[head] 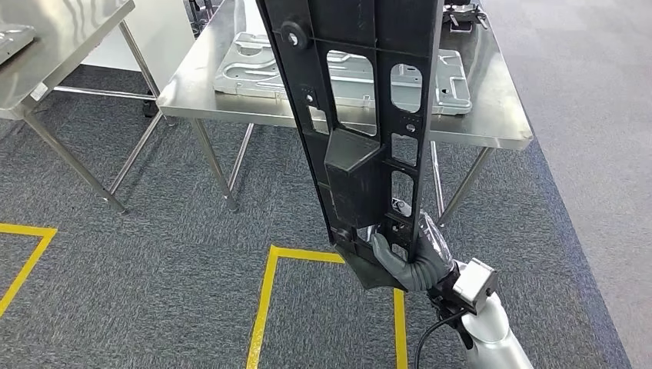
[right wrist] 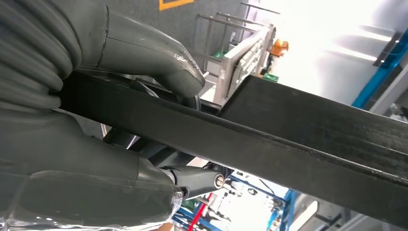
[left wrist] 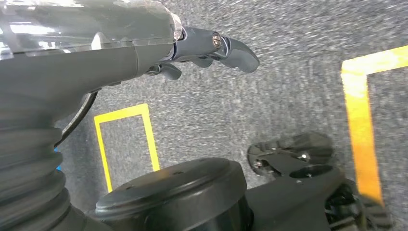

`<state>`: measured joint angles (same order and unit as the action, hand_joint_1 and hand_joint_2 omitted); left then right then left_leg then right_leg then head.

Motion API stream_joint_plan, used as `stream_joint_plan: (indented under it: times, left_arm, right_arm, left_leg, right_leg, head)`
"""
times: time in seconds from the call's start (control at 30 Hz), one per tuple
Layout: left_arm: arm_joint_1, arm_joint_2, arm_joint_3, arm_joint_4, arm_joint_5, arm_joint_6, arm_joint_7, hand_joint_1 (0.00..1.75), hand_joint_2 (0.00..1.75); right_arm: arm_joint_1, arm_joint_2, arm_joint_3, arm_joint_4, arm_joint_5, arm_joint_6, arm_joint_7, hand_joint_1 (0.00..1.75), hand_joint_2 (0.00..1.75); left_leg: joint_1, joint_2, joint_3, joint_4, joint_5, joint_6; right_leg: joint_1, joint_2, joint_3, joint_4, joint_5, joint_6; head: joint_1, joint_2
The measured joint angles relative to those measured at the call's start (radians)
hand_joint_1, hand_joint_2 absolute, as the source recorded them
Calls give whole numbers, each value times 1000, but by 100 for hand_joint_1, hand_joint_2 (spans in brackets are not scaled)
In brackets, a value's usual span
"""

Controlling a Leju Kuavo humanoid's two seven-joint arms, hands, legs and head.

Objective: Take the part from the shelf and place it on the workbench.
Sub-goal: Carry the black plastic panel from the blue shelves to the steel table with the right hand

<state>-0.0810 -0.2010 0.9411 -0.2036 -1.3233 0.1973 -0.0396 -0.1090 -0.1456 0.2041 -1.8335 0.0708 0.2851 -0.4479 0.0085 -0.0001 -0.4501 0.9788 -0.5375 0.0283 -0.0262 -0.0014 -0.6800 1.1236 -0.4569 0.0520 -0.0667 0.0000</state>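
A long black plastic part (head: pixel 355 115) with cut-outs stands nearly upright in the head view, its top running past the picture's upper edge. My right hand (head: pixel 411 257) grips its lower end from below. In the right wrist view the thumb (right wrist: pixel 144 53) and fingers (right wrist: pixel 197 180) clamp the part's black edge (right wrist: pixel 298 139). The steel workbench (head: pixel 492 134) lies straight ahead behind the part. My left hand (left wrist: pixel 211 48) hangs over the carpet with its fingers loosely curled and nothing in them.
A silver stamped metal panel (head: pixel 254 73) lies on the workbench. A second steel table (head: pixel 54 46) stands at the far left. Yellow tape lines (head: pixel 265 300) mark the grey carpet in front of me. The workbench's right end (head: pixel 500 84) has a small metal fixture at the back.
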Motion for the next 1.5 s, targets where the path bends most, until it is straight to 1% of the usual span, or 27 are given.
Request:
stream_joint_plan:
  times: [0.07,0.13,0.2,0.27,0.33,0.37,0.4,0.43,0.47,0.53,0.6,0.7,0.77,0.87,0.9,0.93,1.0,1.03,1.07,1.1,1.2,1.27,1.37,1.4,1.43,1.47,1.5]
  left_arm:
    - [1,0,0,0,-3,0,1,0,175]
    - [0,0,0,0,-5,0,5,0,175]
    - [-1,0,0,0,-5,-1,9,0,175]
    - [-1,0,0,0,-5,-1,11,0,175]
    - [-7,1,0,0,-4,-2,11,0,175]
    - [-11,1,0,0,-3,-3,10,0,175]
    - [-15,1,0,0,-3,-3,9,0,175]
    - [-17,1,0,0,-3,-3,9,0,175]
    - [-17,1,0,0,-3,-3,9,0,175]
    - [-14,1,0,0,-4,-4,8,0,175]
    - [-12,1,0,0,-4,-7,7,0,175]
    - [-14,1,0,0,-5,-11,6,0,175]
    - [-13,-1,0,0,-5,-12,7,0,175]
    - [-11,-1,0,0,-1,-12,8,0,175]
    - [-10,-1,0,0,2,-12,8,0,175]
    - [-10,-1,0,0,4,-11,8,0,175]
    - [-8,-2,0,0,6,-10,8,0,175]
    - [-8,-3,0,0,6,-9,9,0,175]
    - [-8,-3,1,0,7,-8,9,0,175]
    - [-8,-4,1,0,7,-7,9,0,175]
    - [-8,-5,1,0,7,-4,10,0,175]
    - [-8,-5,1,0,8,-3,11,0,175]
    - [-16,-4,3,0,12,-2,9,0,175]
    - [-20,-4,4,0,12,-2,8,0,175]
    - [-23,-4,5,0,12,-2,8,0,175]
    - [-24,-4,5,0,12,-2,9,0,175]
    - [-22,-4,5,0,12,-2,10,0,175]
  right_arm:
    - [1,0,0,-1,1,-1,0,175,175]
    - [4,0,0,-5,2,-2,1,175,175]
    - [8,0,0,-11,3,-5,1,175,175]
    - [9,0,0,-17,3,-7,1,175,175]
    - [11,0,0,-19,3,-7,1,175,175]
    - [13,0,0,-19,4,-8,1,175,175]
    - [14,0,0,-19,4,-8,1,175,175]
    - [15,0,0,-19,5,-8,1,175,175]
    - [15,0,0,-19,5,-8,1,175,175]
    - [15,0,0,-19,5,-8,1,175,175]
    - [17,0,0,-19,7,-10,2,175,175]
    - [21,0,0,-25,10,-12,4,175,175]
    - [22,0,-1,-31,12,-13,3,175,175]
    - [24,0,-1,-32,12,-11,1,175,175]
    - [25,0,-1,-31,12,-9,1,175,175]
    - [24,0,-1,-30,12,-8,1,175,175]
    - [19,0,-1,-27,12,-4,1,175,175]
    - [15,0,-1,-26,12,-3,1,175,175]
    - [11,1,-1,-24,12,-1,1,175,175]
    - [8,1,-1,-23,12,0,1,175,175]
    - [3,1,-1,-22,11,1,1,175,175]
    - [-1,0,-1,-22,11,2,0,175,175]
    - [-5,1,-1,-19,11,4,0,175,175]
    - [-5,1,-1,-17,11,4,0,175,175]
    - [-5,1,-1,-15,11,5,0,175,175]
    - [-5,1,-1,-12,11,5,0,175,175]
    - [-5,1,-1,-10,11,5,0,175,175]
  left_leg:
    - [0,0,16,1,-21,-13]
    - [-1,2,24,0,-30,-26]
    - [1,3,23,20,-31,-34]
    - [3,2,-26,111,-41,-40]
    - [3,2,-113,243,-86,-46]
    - [3,2,-150,288,-111,-47]
    - [3,2,-173,303,-123,-47]
    - [2,2,-181,286,-110,-44]
    - [2,2,-176,239,-70,-40]
    - [-3,2,-158,120,36,-29]
    - [-10,1,-154,58,87,-19]
    - [-10,-1,-148,44,96,-9]
    - [-3,-1,-131,29,95,0]
    - [-4,0,-116,24,84,8]
    - [-4,-1,-111,25,78,8]
    - [-3,-2,-103,25,72,7]
    - [-3,-5,-84,27,57,2]
    - [-5,-6,-77,28,49,-3]
    - [-6,-6,-73,30,41,-8]
    - [-7,-7,-72,31,36,-14]
    - [-6,-5,-66,28,26,-30]
    - [-5,-5,-81,71,0,-41]
    - [-4,-5,-185,268,-77,-51]
    - [-4,-5,-215,317,-84,-52]
    - [-4,-5,-226,326,-68,-52]
    - [-4,-5,-217,296,-33,-51]
    - [-4,-5,-194,232,16,-47]
  right_leg:
    - [5,-6,18,-83,52,-11]
    - [12,-5,19,-94,47,-30]
    - [10,-1,32,-98,41,-46]
    - [9,1,53,-105,30,-58]
    - [11,1,71,-107,15,-64]
    - [12,1,81,-107,6,-65]
    - [13,2,93,-107,-3,-66]
    - [15,4,106,-107,-11,-66]
    - [16,6,120,-107,-21,-66]
    - [18,9,142,-107,-37,-62]
    - [18,12,144,-107,-46,-52]
    - [17,11,146,-108,-56,-33]
    - [17,8,126,-56,-85,-25]
    - [12,7,14,130,-150,-17]
    - [10,6,-17,166,-147,-14]
    - [8,6,-28,162,-121,-12]
    - [5,4,4,49,-28,-12]
    - [5,2,30,-16,5,-14]
    - [7,2,50,-64,24,-17]
    - [9,1,60,-90,27,-22]
    - [11,4,67,-101,16,-38]
    - [6,3,78,-109,12,-50]
    - [7,-1,92,-111,1,-60]
    - [7,-2,98,-111,-4,-61]
    - [7,-1,105,-111,-10,-60]
    - [7,0,115,-111,-16,-59]
    - [7,2,125,-111,-22,-57]
  head:
    - [0,0]
    - [0,0]
    - [0,0]
    - [0,0]
    - [0,0]
    - [0,0]
    - [0,0]
    - [0,0]
    - [0,0]
    - [0,0]
    - [0,0]
    - [0,0]
    - [0,0]
    - [0,0]
    - [0,0]
    - [0,0]
    - [0,0]
    - [0,0]
    - [0,0]
    - [0,0]
    - [0,0]
    - [0,0]
    - [0,0]
    - [0,0]
    - [0,0]
    - [0,0]
    - [0,0]
